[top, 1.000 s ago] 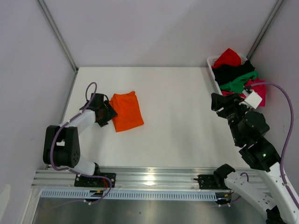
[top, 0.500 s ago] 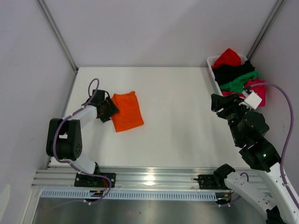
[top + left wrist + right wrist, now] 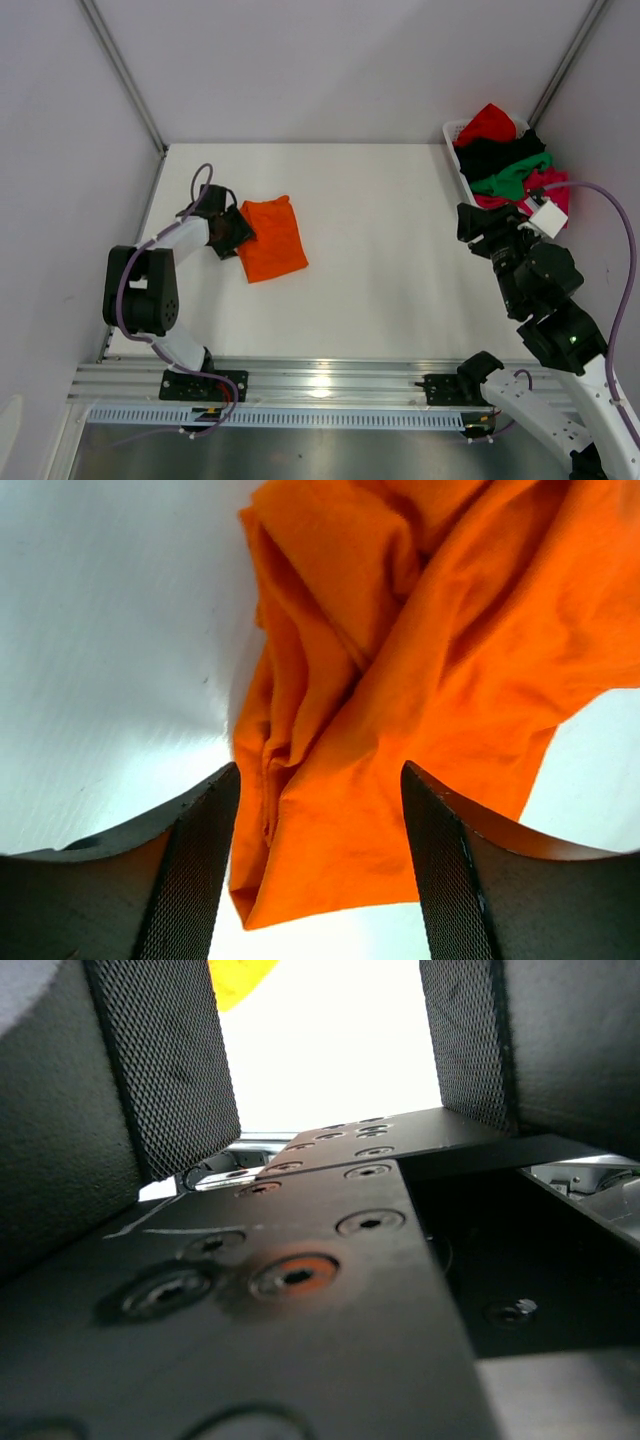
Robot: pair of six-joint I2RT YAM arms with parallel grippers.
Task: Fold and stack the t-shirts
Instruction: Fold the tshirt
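The orange shirt [image 3: 272, 238] is lying folded on the left of the table [image 3: 400, 250]. The left gripper [image 3: 232, 232] is sitting at the shirt's left edge with its fingers spread; the rumpled hem is showing in the gap but is not pinched. The right gripper [image 3: 478, 222] is waiting near the basket [image 3: 452, 132], jaws likewise apart and empty, where the other shirts [image 3: 510, 178] are piled. Closing here could be catching only the top layer (the edge is bunched into several folds), so a pull would be dragging the fold open. A low approach might also be shoving the shirt sideways.
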